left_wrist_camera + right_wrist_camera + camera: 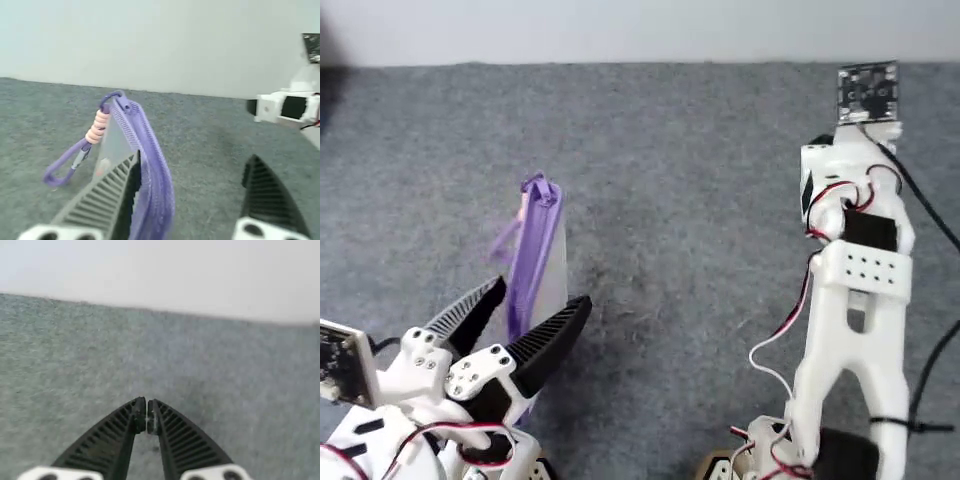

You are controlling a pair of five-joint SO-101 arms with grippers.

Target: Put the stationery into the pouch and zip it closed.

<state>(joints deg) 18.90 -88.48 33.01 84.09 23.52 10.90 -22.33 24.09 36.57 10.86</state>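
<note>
A purple pouch [535, 250] with a clear side stands on its edge on the grey mat, zipper line up. A looped strap with pink beads [97, 127] hangs from its far end. My left gripper [541, 297] is open at the pouch's near end, one finger on each side. In the left wrist view the pouch [147, 160] leans close to one finger [117, 192], and the left gripper [195, 165] has a wide gap beside it. A faint pinkish shape shows through the clear panel [116, 147]. My right gripper [146, 415] is shut on nothing, well above bare mat.
The right arm [855, 300] stands folded at the right side of the table, its wrist camera [867, 90] toward the back; part of it also appears in the left wrist view [287, 107]. The grey mat [690, 200] runs back to a white wall.
</note>
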